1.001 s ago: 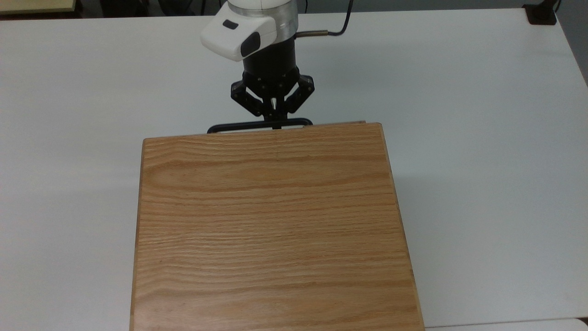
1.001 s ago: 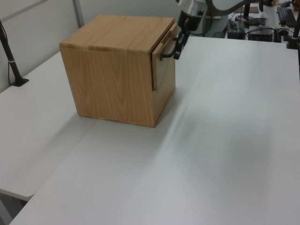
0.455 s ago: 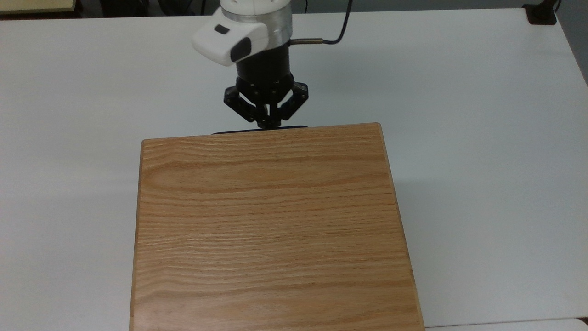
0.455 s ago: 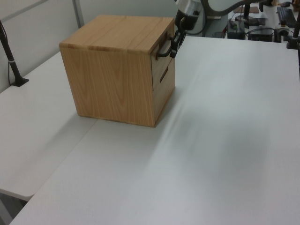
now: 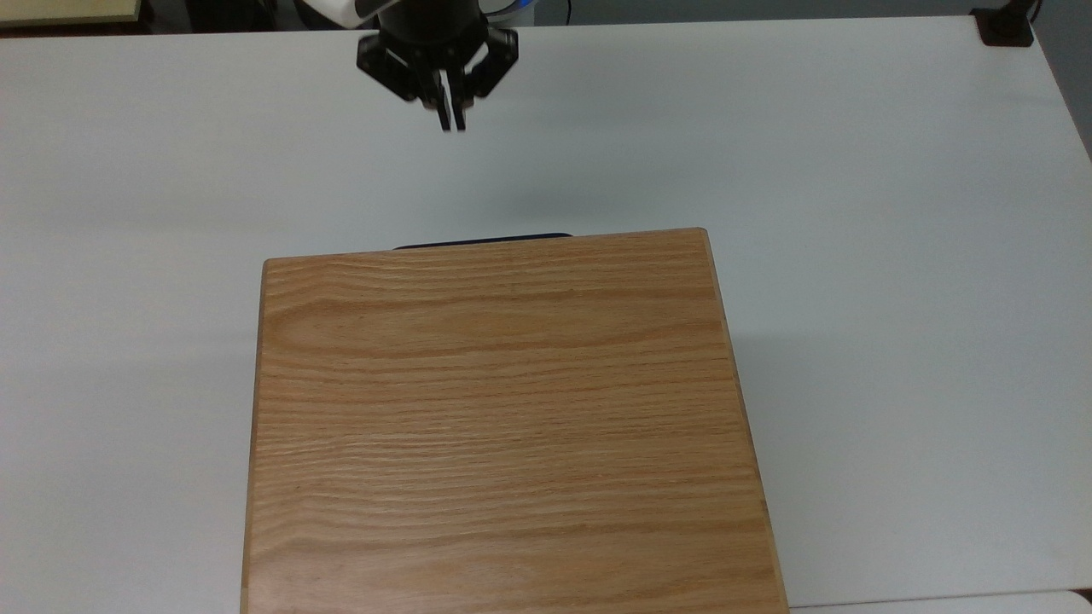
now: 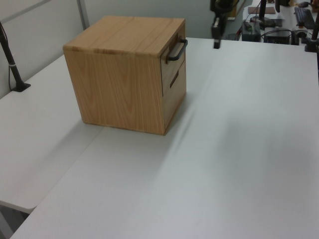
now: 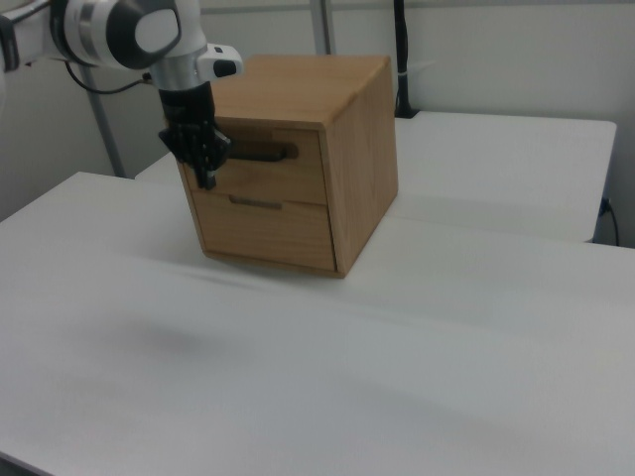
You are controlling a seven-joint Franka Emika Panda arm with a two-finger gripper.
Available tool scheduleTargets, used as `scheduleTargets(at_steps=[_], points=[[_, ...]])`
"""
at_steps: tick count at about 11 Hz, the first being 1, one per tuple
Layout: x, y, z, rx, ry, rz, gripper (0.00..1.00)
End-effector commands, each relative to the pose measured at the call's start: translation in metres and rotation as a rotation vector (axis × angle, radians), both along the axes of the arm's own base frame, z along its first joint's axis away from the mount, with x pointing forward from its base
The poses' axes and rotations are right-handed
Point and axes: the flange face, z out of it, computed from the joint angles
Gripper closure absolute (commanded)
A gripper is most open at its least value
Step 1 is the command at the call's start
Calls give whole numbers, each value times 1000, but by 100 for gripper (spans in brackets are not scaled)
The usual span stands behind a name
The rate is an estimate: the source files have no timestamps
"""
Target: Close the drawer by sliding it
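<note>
The drawer is the upper front panel of the oak cabinet, and it sits flush with the cabinet's face. Its black bar handle sticks out from the panel; in the top view only a thin strip of the handle shows past the cabinet's top edge. My gripper hangs above the white table well away from the handle, fingers together and holding nothing. In the left view the gripper is to the right of the cabinet. In the right view the gripper overlaps the drawer's left end.
A second drawer front with a recessed slot lies below the first. The white table spreads wide around the cabinet. A black clamp post stands at the left view's left edge, and another black mount sits at the top view's upper right corner.
The drawer slid in until flush. The gripper then left the handle, rising and pulling back toward the top view's upper edge.
</note>
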Motion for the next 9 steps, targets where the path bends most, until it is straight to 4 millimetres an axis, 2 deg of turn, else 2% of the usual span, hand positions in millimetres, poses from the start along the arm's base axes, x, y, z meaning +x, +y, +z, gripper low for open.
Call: scheduleTargets(at_steps=[1, 3, 4, 9], points=[[-36, -15, 6, 0, 64, 2, 0], [-50, -25, 21, -28, 44, -6, 0], [-51, -37, 25, -27, 38, -28, 0], [-54, -41, 23, -28, 69, -34, 0]])
